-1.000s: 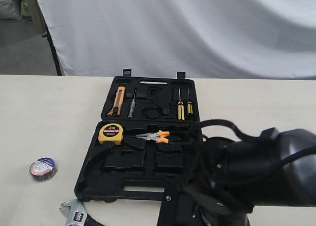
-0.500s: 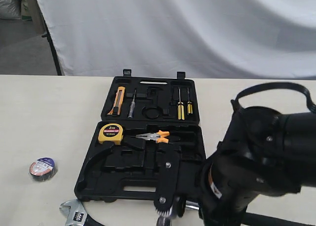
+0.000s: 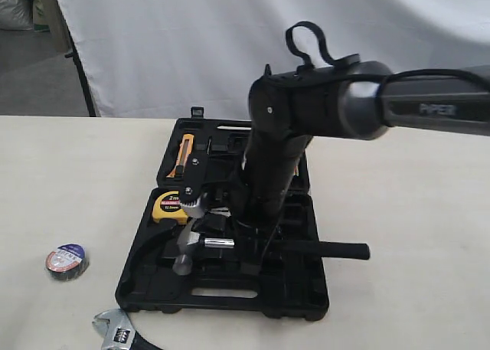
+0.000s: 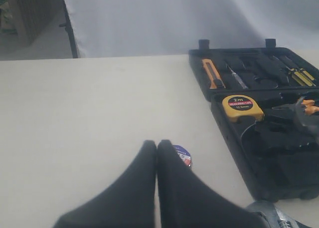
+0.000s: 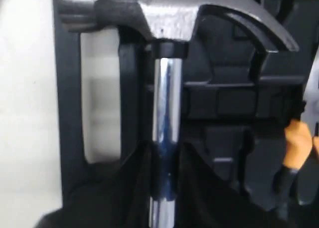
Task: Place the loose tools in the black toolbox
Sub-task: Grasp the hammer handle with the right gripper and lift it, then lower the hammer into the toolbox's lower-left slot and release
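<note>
Over the near half of the black toolbox [image 3: 222, 292]: claw hammer [image 3: 217, 244], held level and crosswise. Its head is above the curved recess at the case's left, and its black grip projects past the right edge. Whether the head touches the moulding cannot be told.

Right gripper [image 5: 164, 160]: pinching the hammer's steel neck below the head, one finger on each side.

Obstructions: right arm [image 3: 306, 112] crosses the far half of the case and hides much of it. Yellow tape measure [image 3: 168, 207] sits just behind the hammer head, with orange-handled pliers [image 5: 299, 143] near it. Orange utility knife [image 3: 184, 155] lies in the far half.

Loose items: tape roll [image 3: 66, 261] on the table [image 3: 413, 212], well left of the case. Adjustable wrench [image 3: 115, 328] at the near table edge, only its jaw end in view.

Left gripper [image 4: 157, 153]: fingers pressed together with nothing between them, tips well above the table.

Open room: bare tabletop left and right of the case; white sheet [image 3: 191, 51] hangs behind the far edge.
</note>
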